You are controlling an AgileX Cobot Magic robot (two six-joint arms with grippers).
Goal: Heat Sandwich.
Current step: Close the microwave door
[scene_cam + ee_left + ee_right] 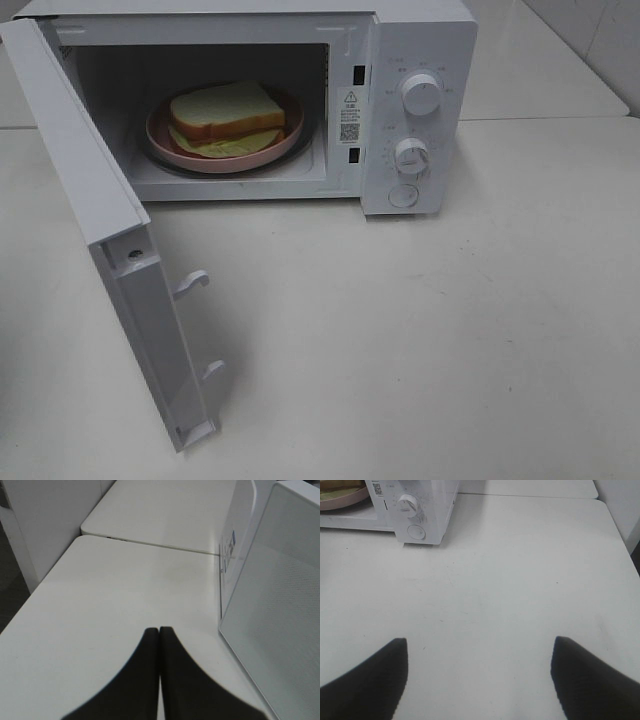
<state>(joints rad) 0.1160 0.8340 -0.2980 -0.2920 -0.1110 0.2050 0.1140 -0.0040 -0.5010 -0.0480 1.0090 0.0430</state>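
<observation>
Sandwich (pixel 228 115) sits on its pink plate (pixel 160 137) inside the microwave (pixel 420 60), whose door (pixel 90 190) stands wide over the table (pixel 450 350). Left tool (pixel 159 630), pinched shut on nothing, waits near the door; right tool (pixel 480 642) gapes empty. A glancing push could shove the microwave instead of latching it.

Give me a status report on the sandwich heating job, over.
Left pincer shut, empty. Right pincer open, empty. Sandwich on pink plate inside microwave. Door wide open, nothing seen blocking it.
</observation>
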